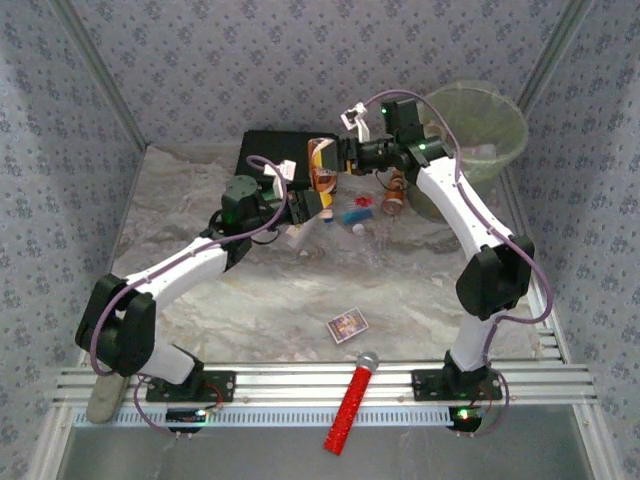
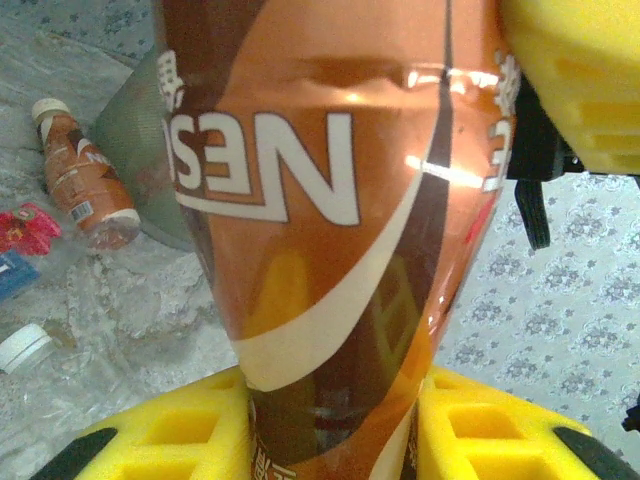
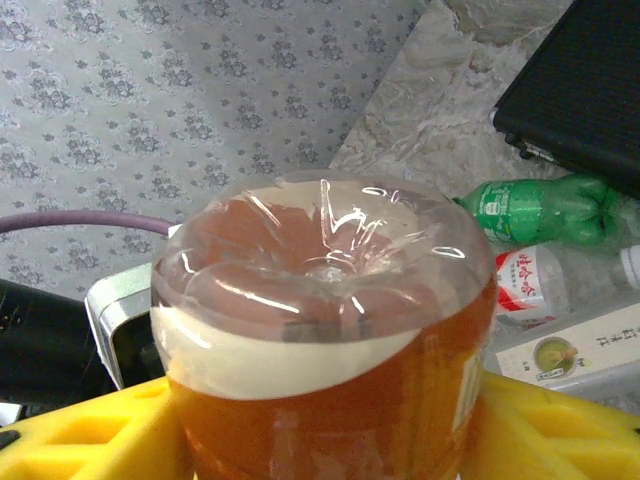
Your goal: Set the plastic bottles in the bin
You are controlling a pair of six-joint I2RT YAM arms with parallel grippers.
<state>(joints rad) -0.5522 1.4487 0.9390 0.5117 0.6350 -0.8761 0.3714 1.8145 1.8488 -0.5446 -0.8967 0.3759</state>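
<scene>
A black case (image 1: 265, 150) lies behind the hands. On the worktop (image 1: 250, 290) are a green bottle (image 3: 545, 210), a clear bottle (image 3: 530, 280) and a second brown bottle (image 2: 85, 175), with the bin (image 1: 497, 152) far right. The orange-brown bottle (image 2: 320, 200), white-lettered with a clear dimpled base, hangs in the air. The left hand (image 2: 332, 430) pinches it, and the right hand (image 3: 325, 430) presses both sides.

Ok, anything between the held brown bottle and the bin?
Nothing standing on the table does. The brown bottle is raised, gripped by the left end effector and right end effector; between it and the bin is just the right arm's own wrist. A second bottle lies low beside the bin.
</scene>
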